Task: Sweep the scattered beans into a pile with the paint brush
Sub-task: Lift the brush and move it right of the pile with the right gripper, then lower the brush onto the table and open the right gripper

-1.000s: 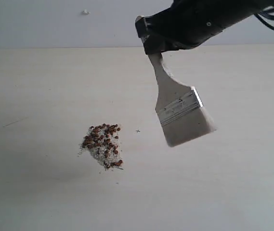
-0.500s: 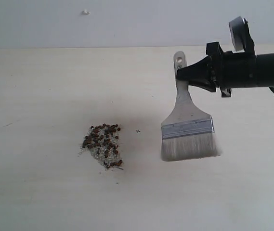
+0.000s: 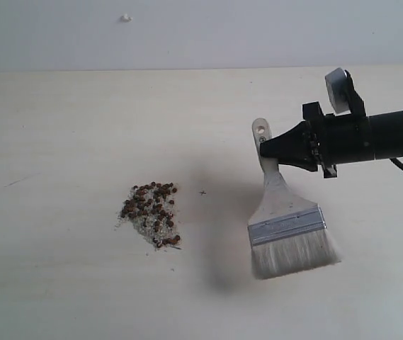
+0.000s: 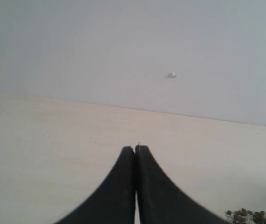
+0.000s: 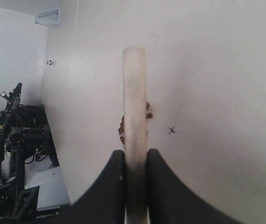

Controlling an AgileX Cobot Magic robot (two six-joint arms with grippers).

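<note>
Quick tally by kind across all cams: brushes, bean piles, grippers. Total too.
paint brush: 1
pile of beans: 1
grippers: 2 (left gripper, right gripper)
Total: 4

desk [image 3: 59, 283]: pale, wood-grained surface
pile [image 3: 151, 214]: beans [image 3: 160, 193] and white grains [image 3: 144, 225], lying on desk
cross mark [image 3: 202, 192]: 2 o'clock from pile
</note>
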